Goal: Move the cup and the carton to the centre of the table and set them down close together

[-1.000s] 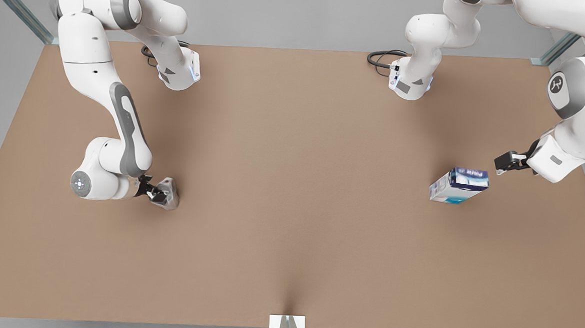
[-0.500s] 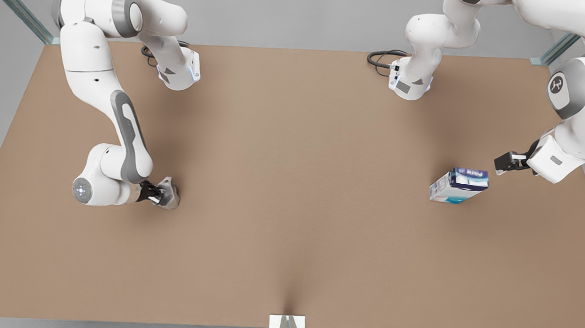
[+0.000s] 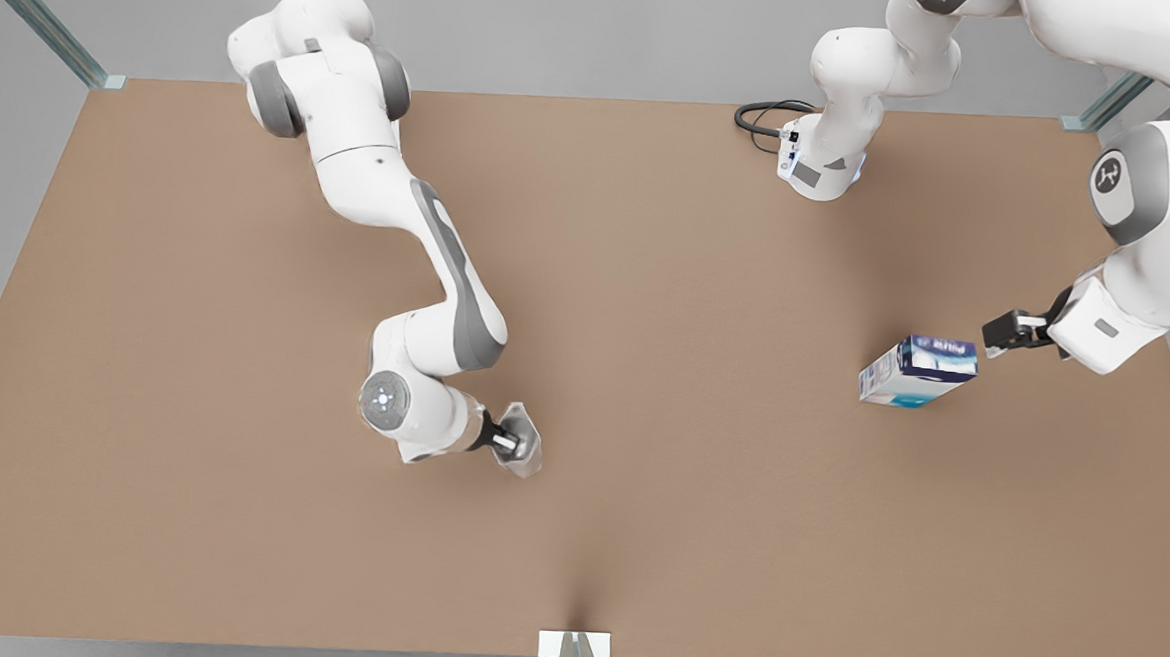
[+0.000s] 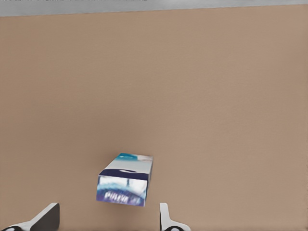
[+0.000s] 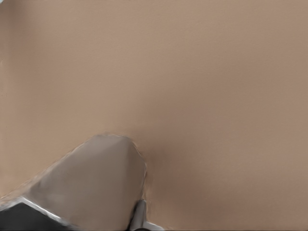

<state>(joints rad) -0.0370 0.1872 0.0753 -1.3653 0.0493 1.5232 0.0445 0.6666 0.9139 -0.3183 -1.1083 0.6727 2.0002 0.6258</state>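
The light-grey faceted cup [image 3: 526,452] is held just over the brown table [image 3: 666,303], left of centre in the front view. My right gripper [image 3: 509,442] is shut on it, and the cup [image 5: 91,185] looms large in the right wrist view. The white and blue carton [image 3: 916,371] lies on the table at the front view's right. My left gripper [image 3: 1003,330] hovers just to the right of the carton in that view with its fingers open. In the left wrist view the carton [image 4: 126,180] lies ahead of the spread fingertips [image 4: 166,219], apart from them.
Both arm bases stand at the table's far edge, the one on the front view's right [image 3: 819,171] with a black cable [image 3: 764,119] coiled beside it. A small white bracket [image 3: 574,644] marks the middle of the near edge. Bare tabletop lies between cup and carton.
My right gripper has swung the cup well toward the front view's right and slightly nearer the front edge. The left gripper has edged a little closer to the carton, which has not moved.
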